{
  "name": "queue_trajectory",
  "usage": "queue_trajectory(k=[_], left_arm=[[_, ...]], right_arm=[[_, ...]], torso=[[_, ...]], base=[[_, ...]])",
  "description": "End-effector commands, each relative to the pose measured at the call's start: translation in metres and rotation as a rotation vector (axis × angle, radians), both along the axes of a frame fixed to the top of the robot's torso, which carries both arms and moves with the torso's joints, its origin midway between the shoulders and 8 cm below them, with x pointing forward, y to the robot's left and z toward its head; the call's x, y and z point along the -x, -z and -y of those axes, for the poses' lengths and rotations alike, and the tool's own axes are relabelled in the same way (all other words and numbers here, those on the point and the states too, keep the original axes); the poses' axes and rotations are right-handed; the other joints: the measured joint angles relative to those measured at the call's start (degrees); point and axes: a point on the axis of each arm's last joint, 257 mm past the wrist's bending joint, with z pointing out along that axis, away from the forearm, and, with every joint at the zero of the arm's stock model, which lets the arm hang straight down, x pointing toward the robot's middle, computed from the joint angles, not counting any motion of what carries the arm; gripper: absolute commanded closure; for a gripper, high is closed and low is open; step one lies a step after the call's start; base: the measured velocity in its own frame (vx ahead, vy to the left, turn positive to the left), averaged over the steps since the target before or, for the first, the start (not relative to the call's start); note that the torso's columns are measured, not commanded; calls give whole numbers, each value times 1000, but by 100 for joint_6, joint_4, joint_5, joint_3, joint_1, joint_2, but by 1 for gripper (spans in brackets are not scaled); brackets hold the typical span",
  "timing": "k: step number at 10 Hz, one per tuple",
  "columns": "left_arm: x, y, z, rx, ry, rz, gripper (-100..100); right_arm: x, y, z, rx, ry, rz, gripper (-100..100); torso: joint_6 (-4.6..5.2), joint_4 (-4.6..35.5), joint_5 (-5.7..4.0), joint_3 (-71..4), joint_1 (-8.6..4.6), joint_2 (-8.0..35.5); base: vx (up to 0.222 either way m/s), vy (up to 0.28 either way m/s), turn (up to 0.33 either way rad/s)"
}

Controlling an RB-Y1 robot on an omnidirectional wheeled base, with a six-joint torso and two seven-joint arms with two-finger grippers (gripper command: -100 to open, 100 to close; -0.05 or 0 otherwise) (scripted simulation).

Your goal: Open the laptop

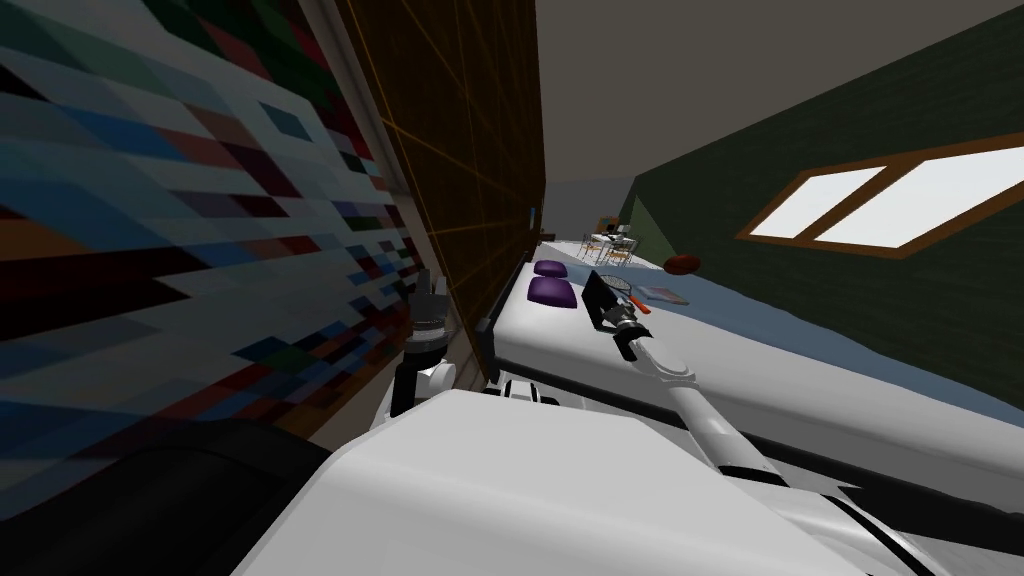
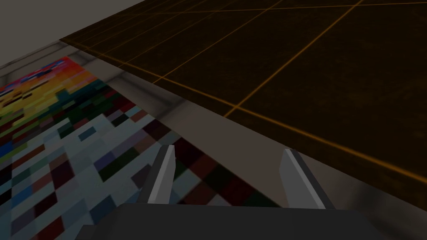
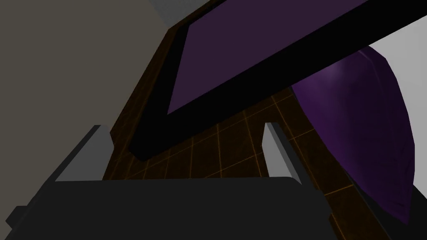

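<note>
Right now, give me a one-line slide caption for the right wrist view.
Open right gripper facing the laptop, its black-framed screen raised, a purple pillow beyond.

Black laptop (image 3: 152,143) — dark purple screen (image 3: 258,46), purple pillow (image 3: 358,125), brown wall (image 2: 292,62) — orange grid

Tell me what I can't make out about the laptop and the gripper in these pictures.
1. Keyboard half of the laptop: head view, too small and partly behind the right gripper.
2. Whether the fingers touch the lid: right wrist view, depth between them unclear.
3. Things on the far table: head view, too small.
</note>
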Motion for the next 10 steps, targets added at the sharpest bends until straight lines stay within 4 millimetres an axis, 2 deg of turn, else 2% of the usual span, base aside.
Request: queue_trajectory(k=[1,4,8,9,10], left_arm=[[0,0,0,0,0,0,0],[0,0,0,0,0,0,0],[0,0,0,0,0,0,0],[0,0,0,0,0,0,0],[0,0,0,0,0,0,0]], right_arm=[[-3,0,-3,-76,2,15,100],[-9,4,-12,-233,-1,35,100],[-15,8,-22,-389,-5,56,100],[-17,1,-24,-364,-16,62,100],[-14,12,-38,-450,-31,64,100]], torso=[[-4,-10,-7,-1,-1,-2],[31,-22,-33,-8,-73,-14],[36,-38,-32,-19,-53,-31],[28,-31,-28,-19,-55,-32],[11,-26,-17,-20,-26,-32]], base=[[-2,-74,-19],[-49,-151,17],[-20,-94,-12],[-10,-39,1],[31,-89,-82]])
